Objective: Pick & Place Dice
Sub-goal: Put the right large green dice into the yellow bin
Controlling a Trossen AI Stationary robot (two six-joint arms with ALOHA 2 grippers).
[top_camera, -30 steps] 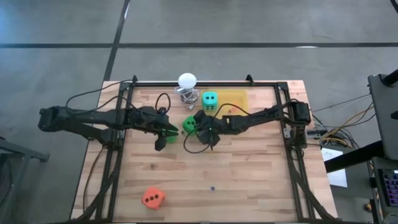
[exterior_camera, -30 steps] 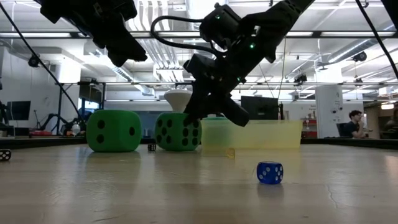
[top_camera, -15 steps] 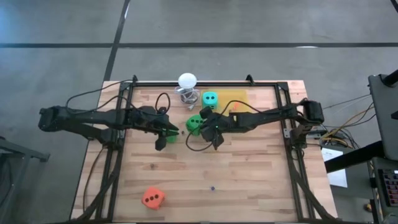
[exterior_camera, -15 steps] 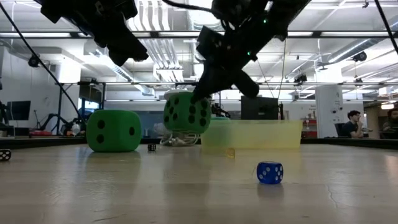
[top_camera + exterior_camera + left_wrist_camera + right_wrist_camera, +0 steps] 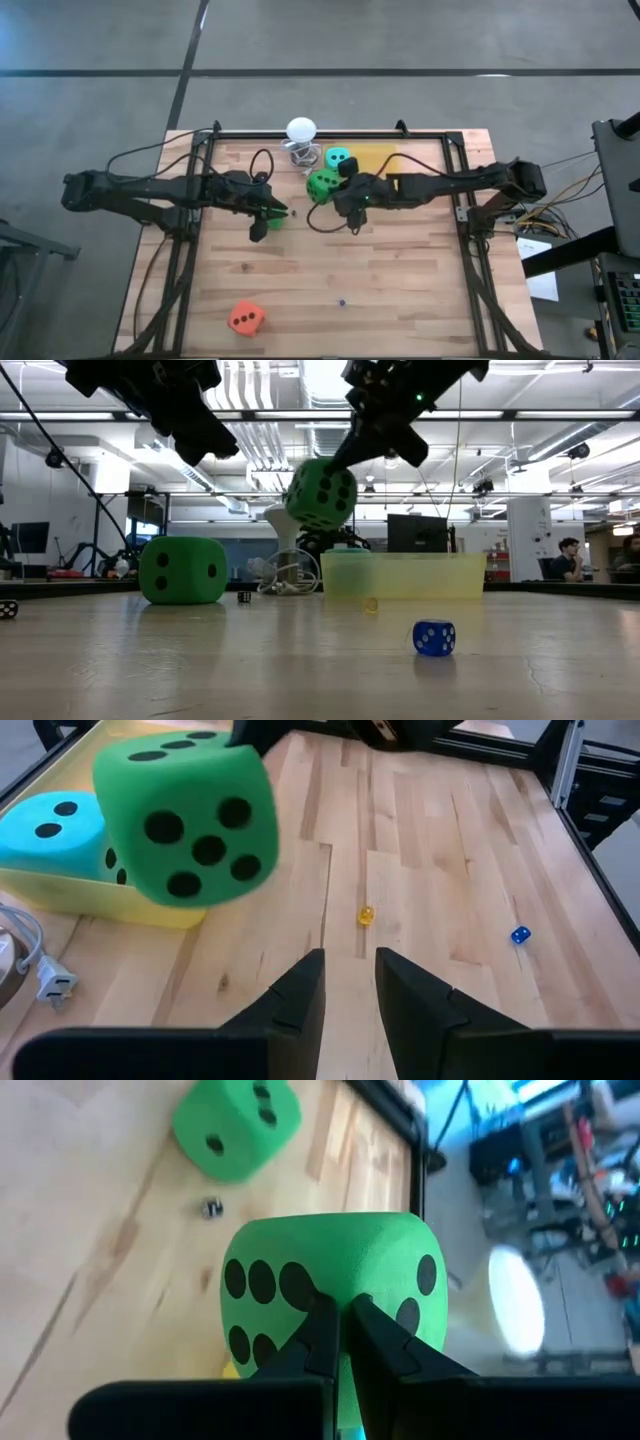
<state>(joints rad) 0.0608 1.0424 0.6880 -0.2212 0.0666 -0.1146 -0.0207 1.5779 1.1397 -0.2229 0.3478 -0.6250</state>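
Note:
My right gripper (image 5: 337, 190) is shut on a bright green die (image 5: 321, 183), which hangs in the air (image 5: 322, 493) beside the yellow tray (image 5: 380, 158). A teal die (image 5: 339, 158) sits in that tray. The second green die (image 5: 183, 570) rests on the table under my left gripper (image 5: 264, 218), which hovers above it (image 5: 195, 430) with fingers (image 5: 300, 988) slightly apart. The orange-red die (image 5: 245, 318) lies near the table's near-left corner. My right gripper (image 5: 340, 1318) pinches the green die at the edge between two pipped faces (image 5: 345, 1270), the foam squeezed between the fingertips. The fingers come slanting down from the table's right side (image 5: 385, 435). The die is lifted clear and tilted, hanging below the fingers.
A white lamp-like thing on a solid stem (image 5: 300, 129) with a loose cable stands at the far edge, left of the tray. Tiny dice lie on the table: a blue one (image 5: 434, 637), a yellow one (image 5: 366, 915), a black-and-white one (image 5: 210, 1207). A metal frame (image 5: 330, 134) rims the table.
My right gripper has raised the green die from the table into the air, tilting it, and carried it toward the far edge and the yellow tray. The left arm has kept still.

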